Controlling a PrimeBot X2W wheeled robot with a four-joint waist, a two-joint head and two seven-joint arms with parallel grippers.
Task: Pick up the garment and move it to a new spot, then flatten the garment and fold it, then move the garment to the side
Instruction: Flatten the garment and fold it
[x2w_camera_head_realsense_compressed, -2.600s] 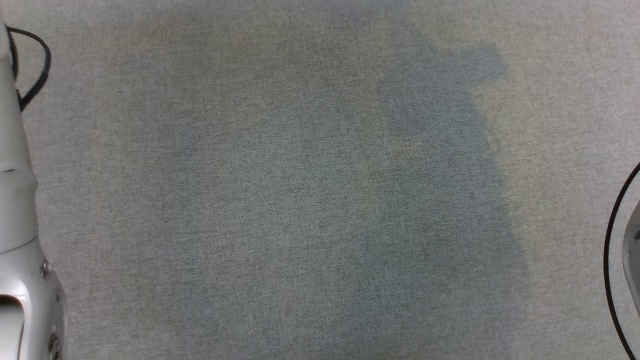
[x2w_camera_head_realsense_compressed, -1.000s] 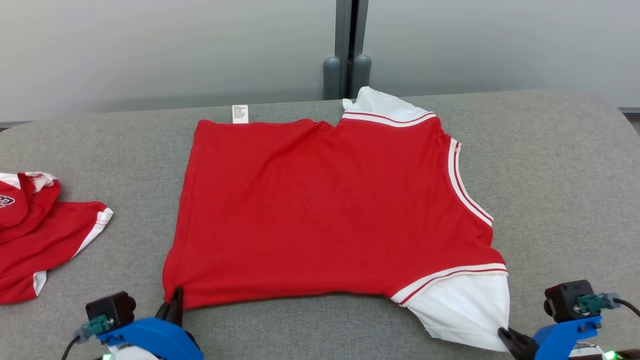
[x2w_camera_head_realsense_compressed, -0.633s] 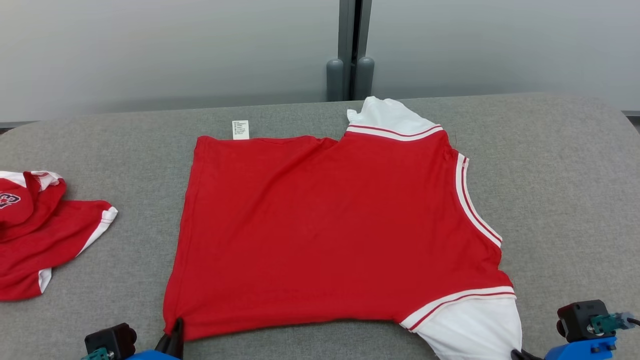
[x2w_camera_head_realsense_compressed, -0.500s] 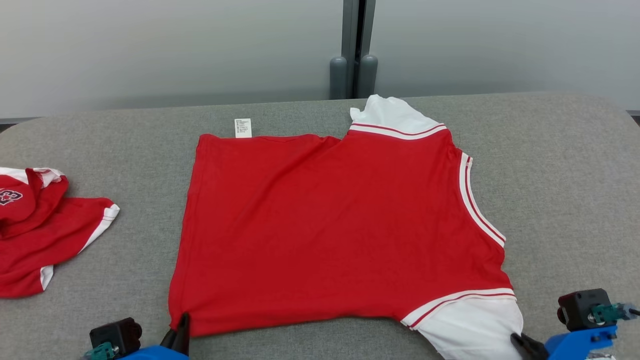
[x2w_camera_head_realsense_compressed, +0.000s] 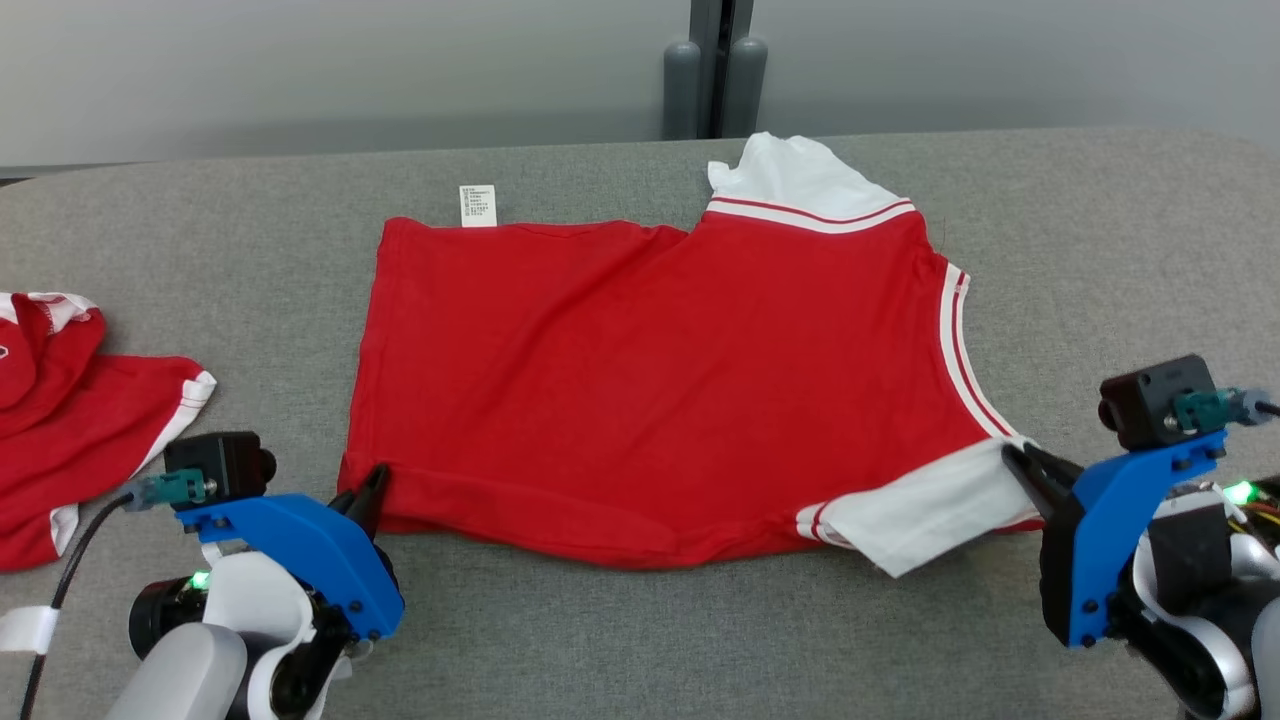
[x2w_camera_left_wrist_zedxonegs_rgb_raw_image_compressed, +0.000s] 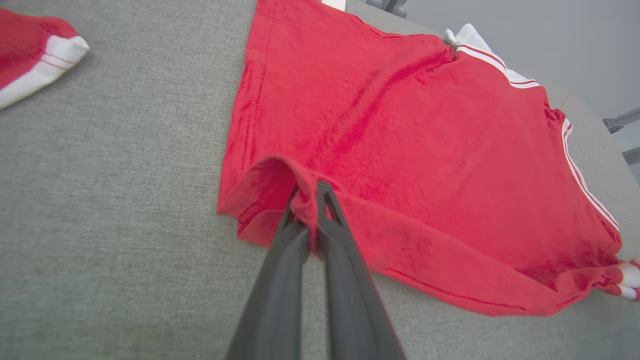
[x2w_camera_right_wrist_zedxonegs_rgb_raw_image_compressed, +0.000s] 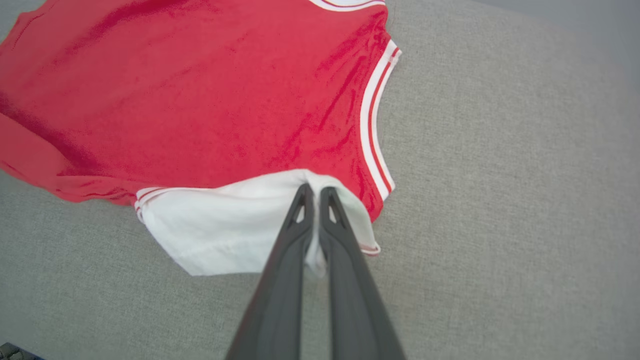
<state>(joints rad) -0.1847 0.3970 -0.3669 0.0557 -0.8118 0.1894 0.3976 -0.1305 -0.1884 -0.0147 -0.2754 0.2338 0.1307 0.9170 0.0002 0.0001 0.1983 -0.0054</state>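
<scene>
— Jaws on the left: how do they stand?
— Closed tight, pinching the near left hem corner of the red T-shirt (x2w_camera_head_realsense_compressed: 650, 370). The left wrist view shows a small fold of red cloth raised between them.
— And the right jaws?
— Closed too, clamped on the white sleeve (x2w_camera_head_realsense_compressed: 925, 510) at the shirt's near right corner, which is folded in toward the middle.
— Where does the shirt lie?
— Spread on the grey tabletop (x2w_camera_head_realsense_compressed: 1100, 230), stretching away from both pairs of jaws, with its near edge curled up between them.
— The arms?
— Left arm (x2w_camera_head_realsense_compressed: 290, 540) rises from the lower left and right arm (x2w_camera_head_realsense_compressed: 1110, 520) from the lower right, each pointing inward, low over the cloth.
</scene>
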